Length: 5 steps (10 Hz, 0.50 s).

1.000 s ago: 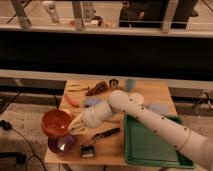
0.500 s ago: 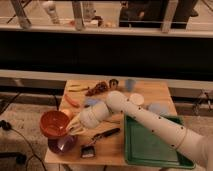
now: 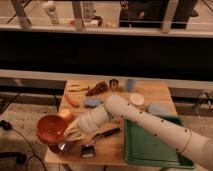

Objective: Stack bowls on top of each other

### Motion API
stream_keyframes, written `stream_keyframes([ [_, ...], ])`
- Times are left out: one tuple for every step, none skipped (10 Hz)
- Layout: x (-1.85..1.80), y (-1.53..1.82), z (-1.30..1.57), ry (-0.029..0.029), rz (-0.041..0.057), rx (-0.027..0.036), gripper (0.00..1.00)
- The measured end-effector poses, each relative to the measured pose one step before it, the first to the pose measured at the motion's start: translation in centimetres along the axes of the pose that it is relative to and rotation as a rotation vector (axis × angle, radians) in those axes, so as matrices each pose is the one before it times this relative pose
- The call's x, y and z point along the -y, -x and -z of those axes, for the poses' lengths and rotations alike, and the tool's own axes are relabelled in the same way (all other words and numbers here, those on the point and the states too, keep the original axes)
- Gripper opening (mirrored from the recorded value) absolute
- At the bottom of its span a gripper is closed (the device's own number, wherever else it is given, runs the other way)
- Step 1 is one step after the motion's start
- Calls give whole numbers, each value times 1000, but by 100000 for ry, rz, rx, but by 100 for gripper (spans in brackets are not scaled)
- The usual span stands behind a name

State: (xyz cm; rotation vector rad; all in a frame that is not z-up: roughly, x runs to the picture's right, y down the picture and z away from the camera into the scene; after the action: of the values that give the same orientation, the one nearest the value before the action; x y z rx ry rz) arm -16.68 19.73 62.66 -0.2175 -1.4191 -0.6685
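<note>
**The gripper point(image 3: 71, 131) holds an orange-red round plastic bowl point(image 3: 50, 129) over a purple round plastic bowl point(image 3: 64, 147)**

The jaws are closed down on the right-hand rim of the orange-red round plastic bowl, one pale finger point(image 3: 70, 134) showing against its side; the bowl hangs open side up, tipped a little, at the front-left corner of the wooden worktop point(image 3: 150, 91), partly out past the left edge. Right beneath it, at the same corner, stands the purple round plastic bowl; only its lower front wall shows under the orange-red one, and whether the two touch cannot be told. The white, dotted arm point(image 3: 145, 122) runs from the gripper across the front half of the worktop and off past the front-right corner.

Just behind the gripper lies a small yellowish round thing point(image 3: 66, 115); beside the arm, along the front edge, are a black-handled tool point(image 3: 107, 133) and a small black-and-white object point(image 3: 88, 150). A green rectangular plastic tray point(image 3: 150, 147) fills the front-right corner, the arm passing over it. Toward the left edge lies an orange carrot-like piece point(image 3: 72, 101); near the middle, a blue soft lump point(image 3: 92, 103); along the back edge, a brown heap point(image 3: 97, 89), a dark small can point(image 3: 114, 84) and a light blue plastic cup point(image 3: 130, 84); a small white round dish point(image 3: 136, 99) sits just in front of the cup.
</note>
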Motion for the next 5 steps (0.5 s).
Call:
stream_keyframes([
  [37, 25, -297, 1370, 382, 15, 0],
  [-93, -156, -315, 2417, 207, -121, 0],
  [-150, -194, -370, 3389, 226, -180, 0],
  [-305, -327, -421, 4987, -104, -605, 0],
  [-414, -363, -269, 4100, -542, -691, 0],
])
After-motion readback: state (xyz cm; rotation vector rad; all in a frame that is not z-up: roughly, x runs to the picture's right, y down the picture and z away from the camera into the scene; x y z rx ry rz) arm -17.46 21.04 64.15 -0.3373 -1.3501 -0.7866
